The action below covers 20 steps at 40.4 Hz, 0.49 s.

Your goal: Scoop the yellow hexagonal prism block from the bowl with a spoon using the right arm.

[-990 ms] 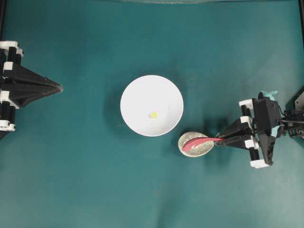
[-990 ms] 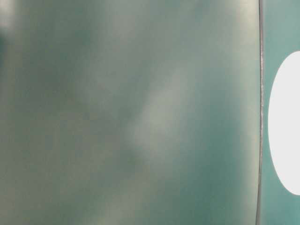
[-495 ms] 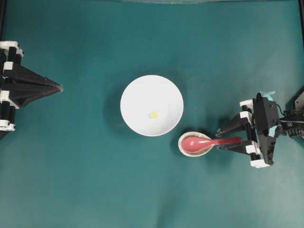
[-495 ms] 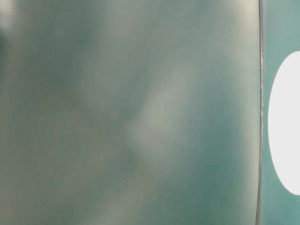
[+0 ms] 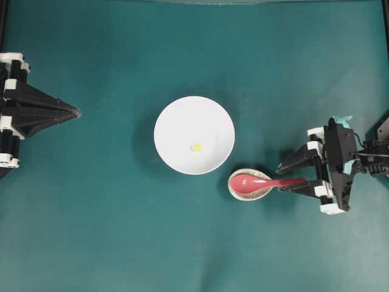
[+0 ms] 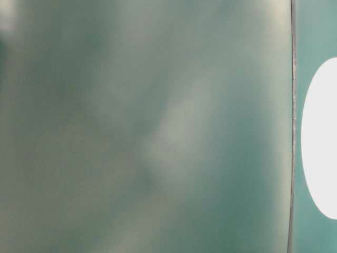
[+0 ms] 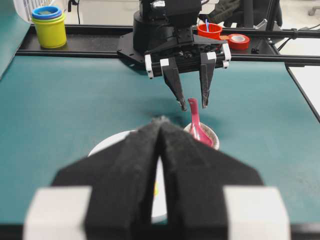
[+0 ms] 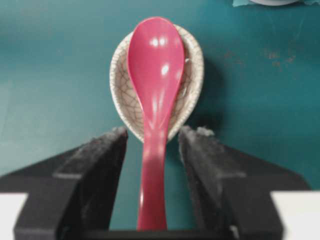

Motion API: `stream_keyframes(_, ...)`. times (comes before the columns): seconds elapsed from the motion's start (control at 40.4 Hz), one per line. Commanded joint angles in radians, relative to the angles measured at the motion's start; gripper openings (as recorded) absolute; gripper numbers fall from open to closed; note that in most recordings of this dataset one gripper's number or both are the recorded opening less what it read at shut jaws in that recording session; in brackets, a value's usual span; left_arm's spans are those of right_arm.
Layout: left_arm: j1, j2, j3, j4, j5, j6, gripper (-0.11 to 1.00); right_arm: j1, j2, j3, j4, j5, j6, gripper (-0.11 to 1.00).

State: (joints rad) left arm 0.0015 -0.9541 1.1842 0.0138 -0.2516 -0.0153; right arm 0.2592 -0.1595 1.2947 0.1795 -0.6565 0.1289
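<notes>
The yellow hexagonal prism block lies inside the white bowl, a little below its middle. The pink-red spoon lies scoop-up in a speckled oval spoon rest at the bowl's lower right, handle pointing right. My right gripper is open, with one finger on each side of the handle and a gap on both sides. In the right wrist view the spoon runs straight out between the fingers. My left gripper is shut and holds nothing at the far left, pointing towards the bowl.
Teal mat covers the table. The left wrist view shows stacked cups, a red cup and a tape roll on the rail behind the right arm. The table-level view is blurred, with only the bowl's white side showing.
The right gripper has opened and let go of the spoon handle. The spoon has turned from lying on its edge to scoop-up in the rest. The left arm has not moved.
</notes>
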Motion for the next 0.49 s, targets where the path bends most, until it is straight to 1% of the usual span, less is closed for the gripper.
stream_keyframes(0.0,0.002,0.006,-0.023,0.003,-0.009,-0.002,0.00,0.002,-0.014,0.003,0.006,-0.035,-0.003,0.52)
stream_keyframes(0.074,0.002,0.006,-0.021,0.002,-0.011,-0.002,0.00,0.003,-0.009,0.015,0.020,-0.080,-0.003,0.52)
stream_keyframes(0.247,0.002,0.006,-0.021,0.003,-0.011,-0.002,0.00,0.005,0.020,0.058,0.071,-0.216,-0.002,0.52)
stream_keyframes(0.47,0.002,0.006,-0.021,0.003,-0.009,-0.003,0.00,0.035,0.094,0.058,0.080,-0.347,0.000,0.52)
